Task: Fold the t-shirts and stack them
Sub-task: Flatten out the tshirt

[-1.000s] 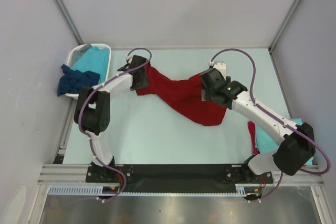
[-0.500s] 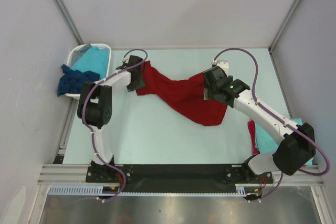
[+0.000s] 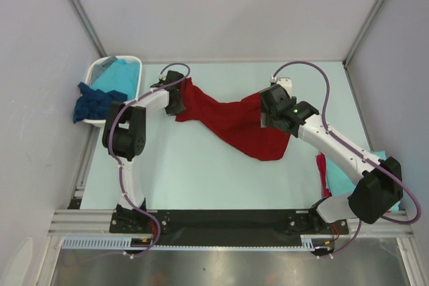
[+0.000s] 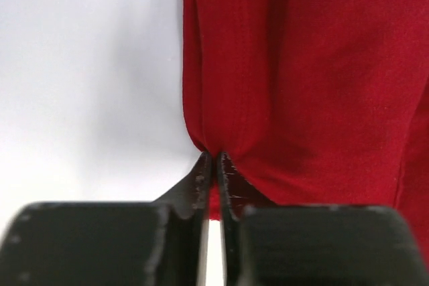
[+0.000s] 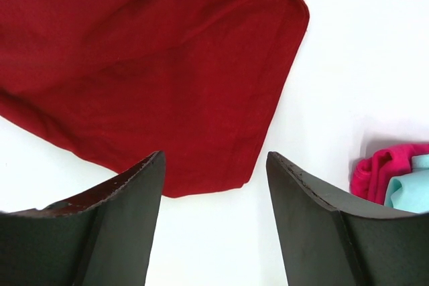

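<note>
- Left gripper (image 3: 175, 102) and right gripper (image 3: 271, 117), seen from above, flank the dark red t-shirt (image 3: 228, 122) sprawled between them.
- Left wrist: we see jaws nipping its edge (cloth puckers there).
- Right wrist: we see jaws gaping wide above it.

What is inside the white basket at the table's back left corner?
A turquoise t-shirt lies inside the white basket. A dark navy t-shirt hangs over its left rim, mostly inside. Whatever lies beneath the turquoise cloth is covered.
</note>
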`<state>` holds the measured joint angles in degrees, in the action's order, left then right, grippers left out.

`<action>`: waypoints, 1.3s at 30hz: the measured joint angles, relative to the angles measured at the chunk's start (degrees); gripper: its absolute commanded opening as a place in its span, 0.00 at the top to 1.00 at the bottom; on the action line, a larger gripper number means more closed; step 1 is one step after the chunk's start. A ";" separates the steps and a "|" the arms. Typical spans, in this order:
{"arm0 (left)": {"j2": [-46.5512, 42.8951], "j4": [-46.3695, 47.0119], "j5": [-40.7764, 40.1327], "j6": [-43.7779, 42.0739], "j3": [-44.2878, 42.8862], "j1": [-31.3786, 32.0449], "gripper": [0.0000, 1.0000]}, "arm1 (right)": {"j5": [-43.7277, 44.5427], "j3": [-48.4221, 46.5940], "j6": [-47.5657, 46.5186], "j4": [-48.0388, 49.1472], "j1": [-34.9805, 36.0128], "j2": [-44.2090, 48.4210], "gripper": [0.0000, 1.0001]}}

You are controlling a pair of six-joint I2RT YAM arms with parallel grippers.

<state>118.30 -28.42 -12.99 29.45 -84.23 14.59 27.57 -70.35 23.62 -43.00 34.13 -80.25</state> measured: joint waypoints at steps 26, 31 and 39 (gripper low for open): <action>-1.62 3.37 0.37 0.11 3.21 0.00 1.00 | -6.25 17.62 15.58 -0.28 8.09 0.37 0.31; -1.95 3.67 0.68 0.11 3.69 0.02 1.00 | -7.52 20.39 16.48 3.30 8.57 -3.10 0.32; -2.34 3.78 0.79 0.13 4.22 0.07 1.00 | -8.48 20.87 16.81 7.37 8.83 -8.37 0.33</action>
<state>115.96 -24.64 -12.21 29.58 -80.01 14.66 19.09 -49.47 40.42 -35.64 42.96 -88.62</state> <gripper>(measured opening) 0.008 0.672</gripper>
